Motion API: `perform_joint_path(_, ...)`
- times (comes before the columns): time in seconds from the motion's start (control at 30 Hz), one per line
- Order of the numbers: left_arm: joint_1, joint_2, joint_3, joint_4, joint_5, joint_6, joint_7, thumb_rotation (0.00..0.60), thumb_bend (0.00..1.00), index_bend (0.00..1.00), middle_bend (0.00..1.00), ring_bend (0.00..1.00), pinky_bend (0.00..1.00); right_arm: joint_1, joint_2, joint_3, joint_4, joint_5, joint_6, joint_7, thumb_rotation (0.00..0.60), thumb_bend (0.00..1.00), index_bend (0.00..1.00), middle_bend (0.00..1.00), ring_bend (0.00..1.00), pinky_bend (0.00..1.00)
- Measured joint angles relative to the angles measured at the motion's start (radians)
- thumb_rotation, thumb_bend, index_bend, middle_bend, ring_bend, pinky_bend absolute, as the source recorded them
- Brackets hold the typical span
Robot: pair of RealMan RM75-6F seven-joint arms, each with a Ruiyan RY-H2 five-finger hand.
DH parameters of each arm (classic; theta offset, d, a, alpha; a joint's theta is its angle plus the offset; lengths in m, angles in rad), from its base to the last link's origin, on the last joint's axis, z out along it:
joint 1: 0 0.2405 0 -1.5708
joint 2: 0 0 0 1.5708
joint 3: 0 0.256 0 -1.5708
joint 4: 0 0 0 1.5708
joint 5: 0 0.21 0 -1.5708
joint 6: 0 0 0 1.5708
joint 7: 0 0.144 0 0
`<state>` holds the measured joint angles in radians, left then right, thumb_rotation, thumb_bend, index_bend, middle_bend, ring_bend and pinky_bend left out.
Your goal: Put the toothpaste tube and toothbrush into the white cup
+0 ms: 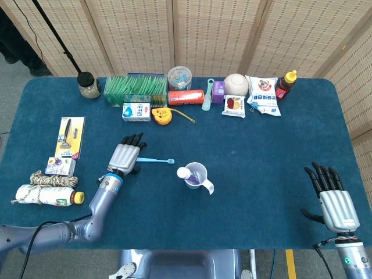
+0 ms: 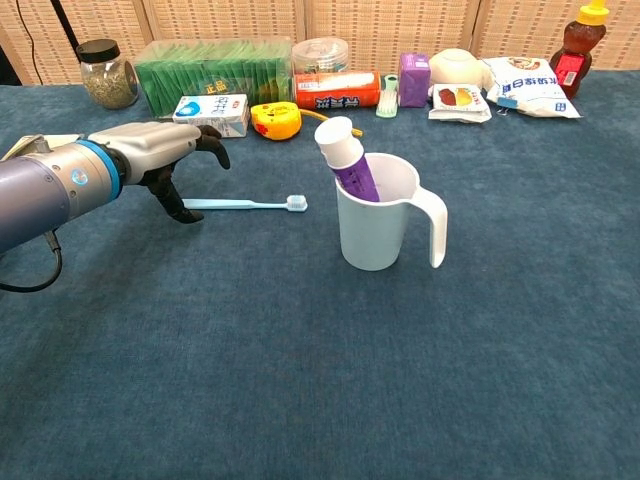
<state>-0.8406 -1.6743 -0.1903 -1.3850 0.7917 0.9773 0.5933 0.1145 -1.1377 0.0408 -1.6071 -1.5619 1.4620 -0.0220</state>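
Along the far edge of the blue-covered bench (image 1: 244, 192) stood a row of clutter — a dark-lidded jar (image 1: 88, 85), a clear box of green packets (image 1: 135, 89), a small milk carton (image 1: 136, 111), a yellow tape measure (image 1: 162, 115), an orange-red tube box (image 1: 186, 96), a purple box (image 1: 218, 91), a white snack bag (image 1: 263, 95) and a honey bottle (image 1: 285, 85). At the left side lay a carded razor (image 1: 71, 137), and nearer the front edge a coil of rope (image 1: 52, 180) touched a bottle (image 1: 46, 195) lying on its side — both well apart from the back row.

Purple toothpaste tube (image 2: 345, 150) upright in white cup (image 2: 375, 235); blue toothbrush (image 2: 245, 203) flat beside
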Motion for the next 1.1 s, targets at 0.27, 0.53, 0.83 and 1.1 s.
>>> perform_joint_path(0.27,-0.022,-0.034,-0.005,0.027,-0.019,0.009,0.043,0.6,0.27,0.29,0.0,0.0,0.1,-0.002,0.005,0.0,0.001,-0.001,0.003,0.013,0.6,0.0,0.0,0.0,0.0,0.0)
perform_joint_path(0.53,-0.047,-0.079,-0.013,0.069,-0.047,0.011,0.079,0.6,0.27,0.31,0.04,0.0,0.11,0.002,0.003,0.0,0.004,0.0,-0.004,0.015,0.6,0.0,0.0,0.0,0.0,0.0)
perform_joint_path(0.83,-0.054,-0.115,-0.021,0.101,-0.043,0.042,0.095,0.6,0.29,0.4,0.14,0.06,0.14,0.004,0.003,0.001,0.006,0.003,-0.007,0.019,0.6,0.0,0.0,0.0,0.0,0.0)
perform_joint_path(1.1,-0.064,-0.153,-0.032,0.134,-0.048,0.046,0.11,0.6,0.3,0.41,0.14,0.07,0.14,0.005,0.003,-0.001,0.006,0.002,-0.008,0.02,0.6,0.0,0.0,0.0,0.0,0.0)
